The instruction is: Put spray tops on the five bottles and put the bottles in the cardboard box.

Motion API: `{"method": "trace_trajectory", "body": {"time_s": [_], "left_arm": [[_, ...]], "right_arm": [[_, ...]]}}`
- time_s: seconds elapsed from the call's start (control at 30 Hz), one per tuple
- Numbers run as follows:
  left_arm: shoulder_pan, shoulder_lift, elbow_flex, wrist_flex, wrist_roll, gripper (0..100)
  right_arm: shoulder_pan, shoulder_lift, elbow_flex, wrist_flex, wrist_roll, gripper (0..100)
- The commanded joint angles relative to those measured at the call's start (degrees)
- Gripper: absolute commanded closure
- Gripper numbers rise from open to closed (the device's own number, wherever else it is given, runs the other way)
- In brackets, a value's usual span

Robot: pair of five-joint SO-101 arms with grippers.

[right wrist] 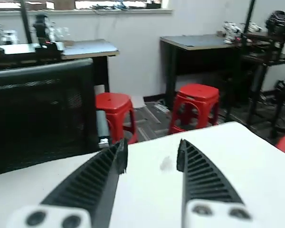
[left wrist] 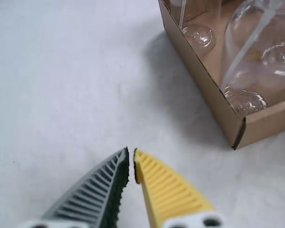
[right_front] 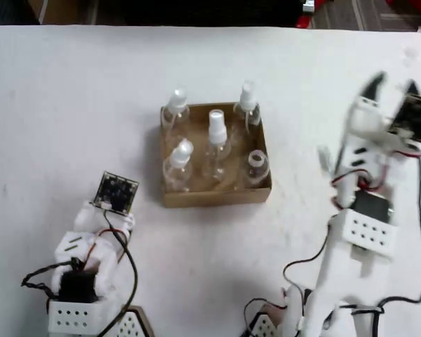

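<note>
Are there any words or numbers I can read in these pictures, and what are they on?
None can be read. The cardboard box is plain brown and the bottles are clear with no labels. Any print on the camera board is too small to tell.

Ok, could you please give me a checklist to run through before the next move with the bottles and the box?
1. All five bottles stand in the box: ok.
2. A spray top on every one: not ok. The corner bottle nearest the right arm has a bare neck; the other four have tops.
3. The left tool is shut, empty and clear of the box: ok.
4. The right tool is open and empty, off to the box's side: ok.
5. Last spray top located: cannot tell. A small pale speck on the table beside the right arm may be it.
</note>
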Motion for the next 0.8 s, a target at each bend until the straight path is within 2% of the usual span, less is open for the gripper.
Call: {"method": "trace_trajectory", "body": {"time_s": [0.0, 0.23, 0.33, 0.47, 0.6, 0.77], "left_arm": [[0.3, -0.7, -0.1, 0.3, -0.4, 98], [0.3, -0.7, -0.1, 0.3, -0.4, 98], [0.2, -0.7, -0.1, 0.3, -0.4, 98], [0.2, -0.7, -0.1, 0.3, -0.4, 98], [0.2, -0.7, -0.1, 0.3, -0.4, 98], [0.4, -0.7, -0.1, 0.3, -0.4, 98]], "right_arm": [[5.2, -1.6, -1.0, 2.5, -0.4, 85.4], [8.1, -1.3, -2.9, 9.5, -0.3, 85.4], [6.9, 2.8, -10.5, 20.3, -0.2, 85.4], [4.0, 14.0, -26.1, 40.4, -0.1, 85.1], [0.7, 26.9, -41.1, 59.0, 7.1, 85.4], [-0.2, 40.5, -55.1, 70.9, 15.8, 85.4]]}}
